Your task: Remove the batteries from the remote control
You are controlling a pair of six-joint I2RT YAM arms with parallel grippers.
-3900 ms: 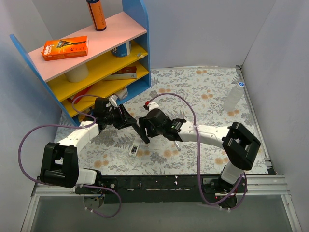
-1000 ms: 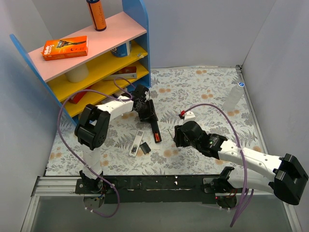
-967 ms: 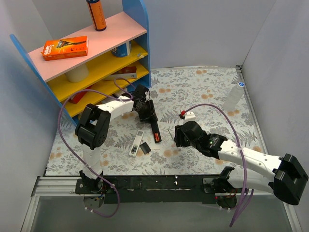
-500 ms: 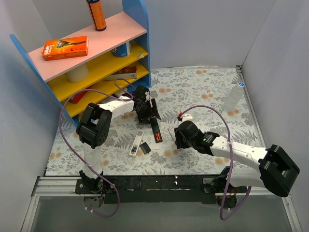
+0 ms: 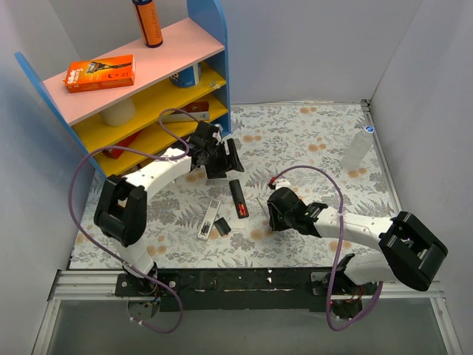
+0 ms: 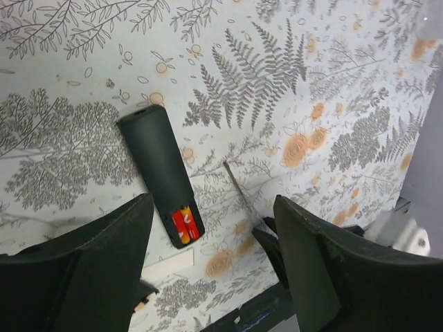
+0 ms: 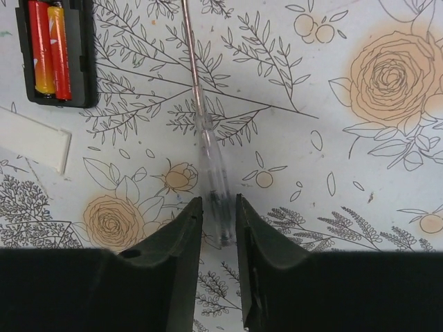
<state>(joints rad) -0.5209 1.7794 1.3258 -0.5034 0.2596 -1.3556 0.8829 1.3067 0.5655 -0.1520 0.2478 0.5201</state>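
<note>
The black remote (image 5: 236, 197) lies open on the floral mat, with two red and orange batteries (image 5: 241, 211) in its near end. They also show in the left wrist view (image 6: 185, 223) and the right wrist view (image 7: 48, 48). My left gripper (image 5: 222, 158) hangs open and empty above the remote's far end (image 6: 156, 173). My right gripper (image 5: 273, 216) is down on the mat right of the remote. Its jaws (image 7: 218, 204) are closed narrowly on the clear handle of a screwdriver (image 7: 214, 187), whose thin shaft points towards the remote.
A white remote (image 5: 209, 219) and a small black cover piece (image 5: 222, 224) lie left of the black remote. A blue shelf unit (image 5: 211, 44) with boxes stands at the back left. A clear bottle (image 5: 356, 150) stands at the right wall.
My left gripper has let go of the black remote and pulled back towards the shelf. My right gripper has shifted right and lowered onto the screwdriver's handle.
</note>
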